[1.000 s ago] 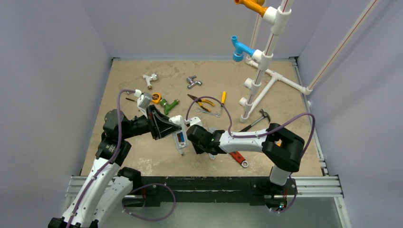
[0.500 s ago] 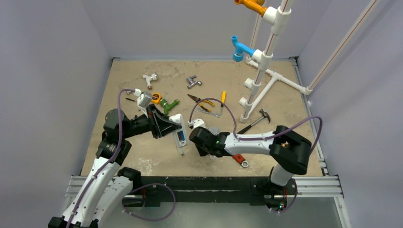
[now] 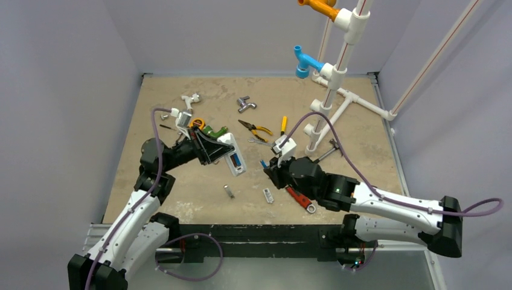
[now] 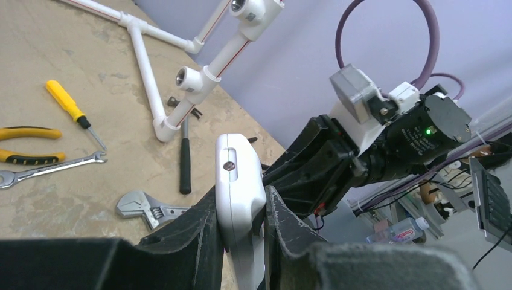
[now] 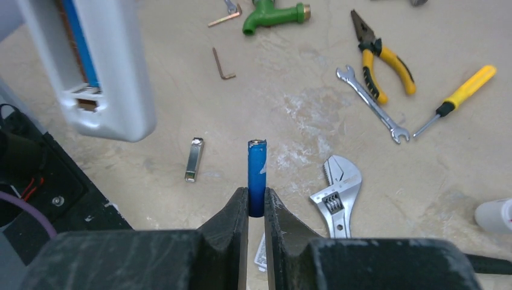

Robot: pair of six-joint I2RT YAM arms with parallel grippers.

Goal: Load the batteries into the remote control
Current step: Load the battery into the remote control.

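Observation:
My left gripper (image 3: 228, 154) is shut on the white remote control (image 3: 235, 159) and holds it tilted above the table, its open battery recess facing the right arm. In the left wrist view the remote (image 4: 238, 181) sits edge-on between the fingers (image 4: 205, 235). In the right wrist view the remote (image 5: 108, 72) is at the upper left, with one blue battery (image 5: 77, 42) in the recess. My right gripper (image 3: 270, 168) is shut on a second blue battery (image 5: 257, 175), which sticks out past the fingertips. It is a short way right of the remote, not touching.
A small silvery metal piece (image 5: 193, 159) and a white labelled piece (image 3: 268, 195) lie on the table below the grippers. A red-handled wrench (image 3: 300, 198), pliers (image 5: 383, 54), spanner (image 5: 369, 101), yellow screwdriver (image 5: 462, 96), hammer (image 4: 184, 160), taps and a PVC pipe frame (image 3: 332, 103) lie behind and right.
My right gripper has closed on the battery and risen with it, moving slightly right, and its arm has stretched out right. My left gripper has shifted the remote slightly back.

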